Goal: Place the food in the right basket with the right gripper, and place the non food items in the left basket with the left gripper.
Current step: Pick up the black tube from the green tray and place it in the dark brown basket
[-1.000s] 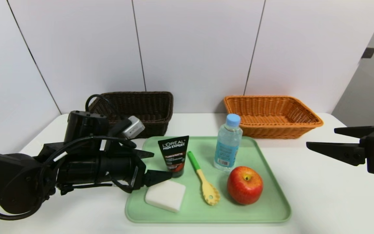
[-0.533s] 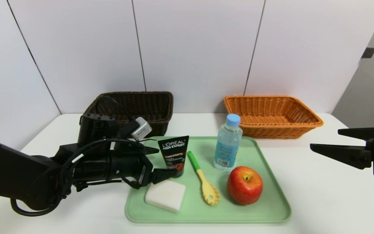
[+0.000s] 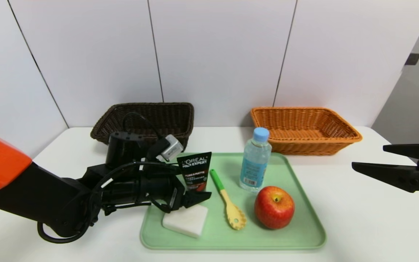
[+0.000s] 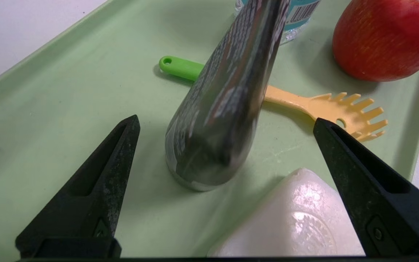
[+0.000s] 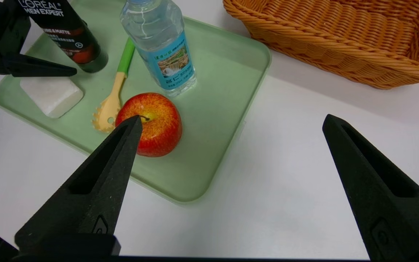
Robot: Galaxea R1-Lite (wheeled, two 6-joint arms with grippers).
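Fingers spread wide around glossy tube

Left gripper (image 4: 227, 123) stands open, its fingers either side of the black tube (image 3: 196, 171) upright on the green tray (image 4: 96, 54). The tube looks light, squeezable and slick; a grip low, near the rounder base, should hold best. Beside it lies the smooth white soap (image 3: 186, 220). Right gripper (image 5: 232, 118), also open, waits over bare tabletop.
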